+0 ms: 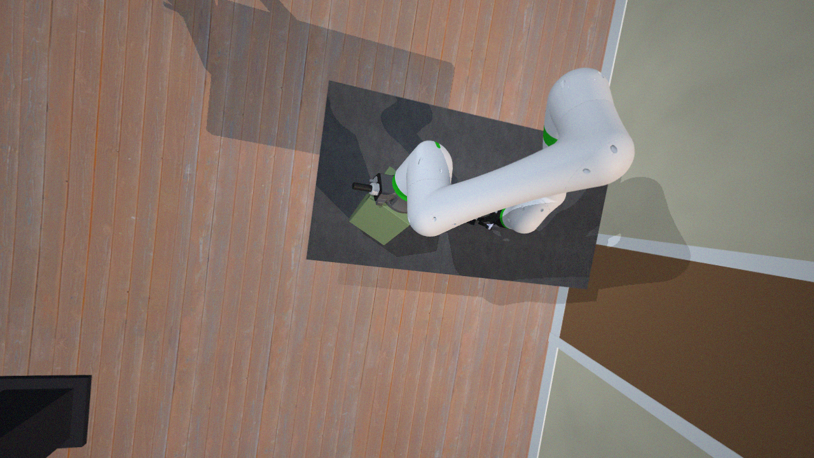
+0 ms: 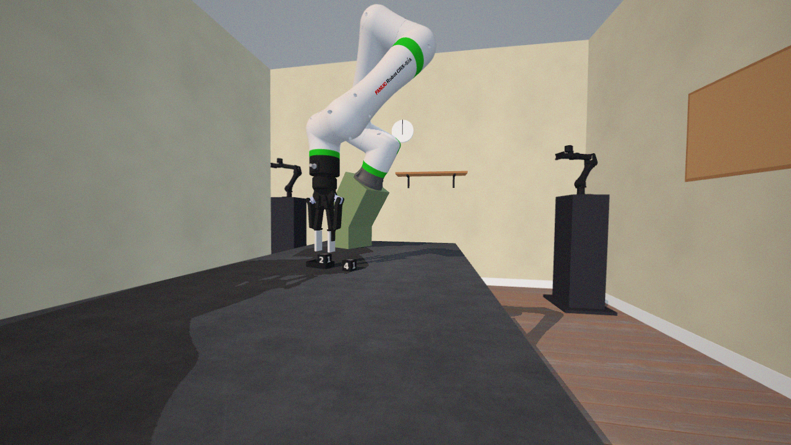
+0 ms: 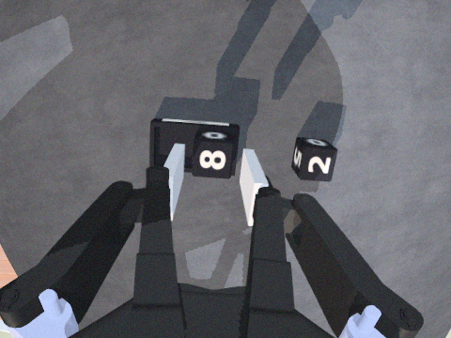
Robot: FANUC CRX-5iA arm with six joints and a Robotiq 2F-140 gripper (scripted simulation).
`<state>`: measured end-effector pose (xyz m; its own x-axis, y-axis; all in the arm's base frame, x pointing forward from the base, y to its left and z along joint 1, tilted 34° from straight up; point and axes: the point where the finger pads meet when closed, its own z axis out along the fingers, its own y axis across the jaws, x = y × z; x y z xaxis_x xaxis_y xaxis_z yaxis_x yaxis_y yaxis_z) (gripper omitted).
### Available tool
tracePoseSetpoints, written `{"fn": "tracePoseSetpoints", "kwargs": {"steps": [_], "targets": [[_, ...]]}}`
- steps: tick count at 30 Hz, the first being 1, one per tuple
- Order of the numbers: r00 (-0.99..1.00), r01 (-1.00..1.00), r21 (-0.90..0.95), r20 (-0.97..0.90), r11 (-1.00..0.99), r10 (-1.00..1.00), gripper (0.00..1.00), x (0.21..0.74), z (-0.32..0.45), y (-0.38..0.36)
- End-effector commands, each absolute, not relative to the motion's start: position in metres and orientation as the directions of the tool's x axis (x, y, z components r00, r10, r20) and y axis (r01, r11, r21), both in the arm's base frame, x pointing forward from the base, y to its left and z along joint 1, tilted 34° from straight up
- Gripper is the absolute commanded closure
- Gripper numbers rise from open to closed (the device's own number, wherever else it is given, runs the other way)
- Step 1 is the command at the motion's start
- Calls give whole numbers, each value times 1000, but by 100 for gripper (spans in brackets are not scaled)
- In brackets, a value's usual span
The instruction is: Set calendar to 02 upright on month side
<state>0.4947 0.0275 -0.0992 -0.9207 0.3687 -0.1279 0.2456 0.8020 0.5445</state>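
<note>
The dark tray (image 2: 311,264) (image 3: 165,136) lies flat on the table. One black cube (image 2: 324,259) (image 3: 212,157) stands in its right half in the wrist view, with a sideways 8 on top and a 0 on its far side; the exterior view shows 2 and 1. The tray's left half is empty. The other cube (image 2: 348,264) (image 3: 314,160) stands on the table right of the tray, with a sideways 2 on top; the exterior view shows 4 and 1. My gripper (image 2: 324,251) (image 3: 212,163) is open and empty, pointing down just above the tray's cube. No month name is readable.
The green arm base (image 1: 379,221) (image 2: 360,221) stands on the dark table (image 1: 364,125) (image 2: 387,343) behind the tray in the exterior view. The white arm (image 1: 512,182) (image 2: 381,83) hides the tray and cubes in the top view.
</note>
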Motion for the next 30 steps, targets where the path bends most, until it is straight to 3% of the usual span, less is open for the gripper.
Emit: {"fn": "tracePoseSetpoints", "kwargs": {"steps": [1,30], "targets": [[-921,246,544,-128,802,369,71,495,-99,27],[-921,246,544,-128,802,369,71,499,-112,34]]}}
